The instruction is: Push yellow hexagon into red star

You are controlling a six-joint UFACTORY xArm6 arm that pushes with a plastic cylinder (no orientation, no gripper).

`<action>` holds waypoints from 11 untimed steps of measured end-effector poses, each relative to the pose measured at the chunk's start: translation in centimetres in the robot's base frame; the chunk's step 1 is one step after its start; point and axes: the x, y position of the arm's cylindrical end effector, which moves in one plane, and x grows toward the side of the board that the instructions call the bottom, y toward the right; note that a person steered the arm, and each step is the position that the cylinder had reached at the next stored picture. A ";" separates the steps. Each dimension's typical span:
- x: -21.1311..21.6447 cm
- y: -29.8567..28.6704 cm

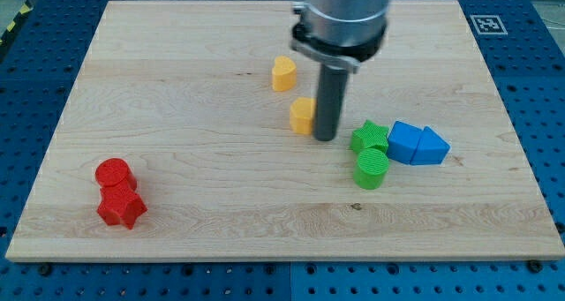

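The yellow hexagon (302, 115) lies near the middle of the wooden board (194, 98). My tip (325, 139) stands right against its right side, touching or nearly so. The red star (121, 207) lies far off at the view's lower left, with a red cylinder (113, 173) touching it just above. The rod partly hides the hexagon's right edge.
A yellow heart-shaped block (282, 73) lies just above and left of the hexagon. To the tip's right are a green star (369, 137), a green cylinder (372, 169), a blue cube-like block (405, 142) and a blue triangle (432, 147), clustered together.
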 end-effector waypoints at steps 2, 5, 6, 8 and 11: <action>-0.8 2.4; -1.8 -3.6; -4.3 0.9; -5.2 -3.9; -4.4 -11.7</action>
